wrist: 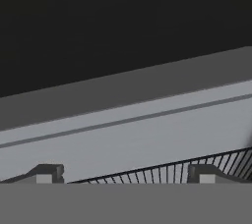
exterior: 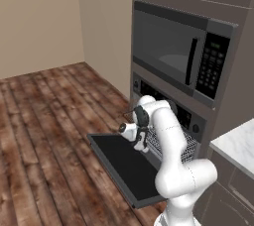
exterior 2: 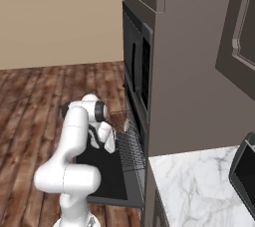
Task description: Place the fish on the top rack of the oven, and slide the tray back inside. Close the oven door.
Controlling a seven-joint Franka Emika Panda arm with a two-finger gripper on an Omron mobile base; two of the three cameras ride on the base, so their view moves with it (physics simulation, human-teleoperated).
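Note:
The oven sits under the microwave, and the oven door lies flat open. The top rack, a wire grid, sticks partly out over the door. A small pale fish lies on the rack near its far end. My gripper hangs over the rack's front edge, pointing down, open and empty. From the right the gripper stands just left of the rack. In the hand view the wide-apart fingertips frame the rack's bars, with the door's grey frame and black glass beyond.
A microwave with a side keypad is built in above the oven. A marble counter lies to the right of the oven column. Wooden floor stretches open to the left of the door.

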